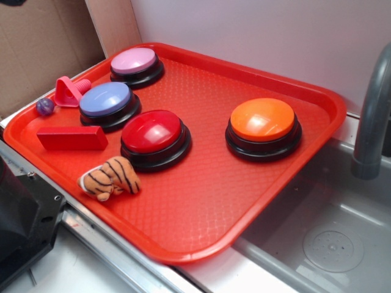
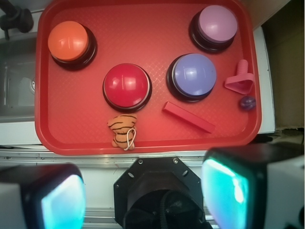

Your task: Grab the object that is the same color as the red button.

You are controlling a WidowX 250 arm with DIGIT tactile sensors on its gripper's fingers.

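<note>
A flat red block (image 1: 72,138) (image 2: 188,116) lies on the red tray (image 1: 201,201) (image 2: 76,133) near its left edge, just left of the red button (image 1: 154,137) (image 2: 127,86). In the wrist view my gripper (image 2: 145,193) hangs high above the robot's black base, outside the tray's near rim. Its two fingers (image 2: 62,200) stand wide apart with nothing between them, so it is open. The gripper does not show in the exterior view.
On the tray also sit an orange button (image 1: 263,126) (image 2: 69,42), a blue button (image 1: 107,104) (image 2: 192,75), a pink button (image 1: 135,65) (image 2: 216,25), a striped tiger toy (image 1: 110,177) (image 2: 123,130), a pink cone piece (image 1: 69,90) (image 2: 240,81) and a small purple ball (image 1: 44,107) (image 2: 247,102). A grey sink (image 1: 330,238) with faucet (image 1: 372,116) lies right of the tray.
</note>
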